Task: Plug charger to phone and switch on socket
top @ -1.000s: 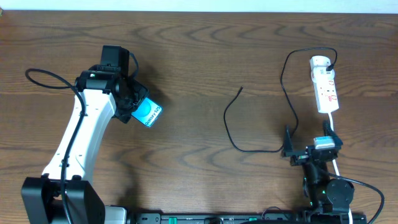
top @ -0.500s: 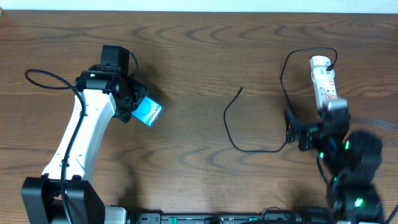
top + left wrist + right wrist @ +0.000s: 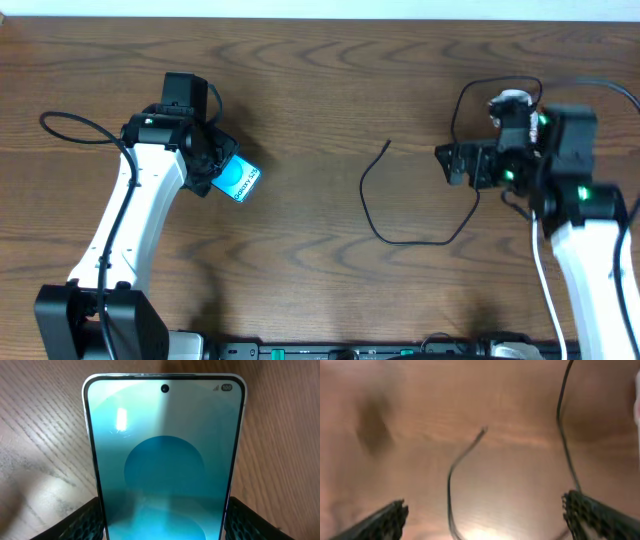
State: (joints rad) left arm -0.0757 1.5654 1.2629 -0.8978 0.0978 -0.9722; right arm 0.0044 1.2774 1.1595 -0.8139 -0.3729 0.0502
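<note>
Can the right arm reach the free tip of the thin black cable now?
Probably yes: the open right end effector faces the free tip of the thin black charger cable across the brown wooden table, nothing between.

From overhead: looks straight down from afar on the whole table (image 3: pixel 320 80). From the left wrist: sits very close over the phone (image 3: pixel 165 460), shared with overhead. From the right wrist, well right of the phone: faces down at the charger (image 3: pixel 451 470), blurred, likewise shared.
</note>
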